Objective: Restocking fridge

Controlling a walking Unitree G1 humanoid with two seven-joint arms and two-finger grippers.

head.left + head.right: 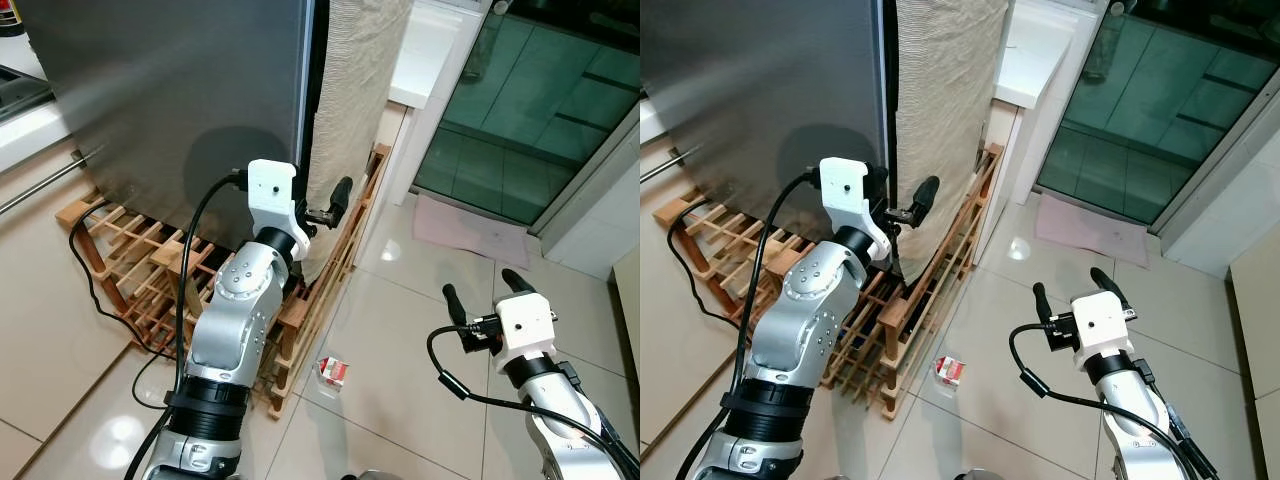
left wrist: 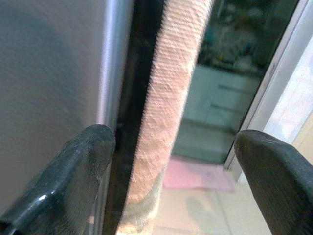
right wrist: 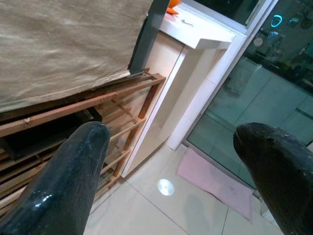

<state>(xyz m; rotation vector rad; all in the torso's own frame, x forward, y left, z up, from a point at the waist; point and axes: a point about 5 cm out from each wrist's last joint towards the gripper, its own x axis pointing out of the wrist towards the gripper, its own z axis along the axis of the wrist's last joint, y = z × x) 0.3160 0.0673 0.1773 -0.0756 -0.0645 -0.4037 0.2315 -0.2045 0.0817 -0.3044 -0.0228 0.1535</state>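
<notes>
The fridge's grey steel door (image 1: 170, 90) fills the upper left and looks closed. A beige cloth (image 1: 350, 90) hangs down the fridge's side. My left gripper (image 1: 322, 202) is raised at the door's right edge, open. In the left wrist view its fingers (image 2: 73, 181) straddle the door edge, the dark gap and the cloth's edge without touching them. My right gripper (image 1: 485, 292) hovers open and holding nothing, low on the right over the floor tiles. A small red and white carton (image 1: 333, 372) lies on the floor between the two arms.
The fridge stands on a wooden slatted rack (image 1: 130, 260), with a black cable (image 1: 90, 285) looping over it. A white cabinet (image 1: 425, 50) stands right of the fridge. Further right is a dark glass sliding door (image 1: 530, 110) with a pink mat (image 1: 470, 230) before it.
</notes>
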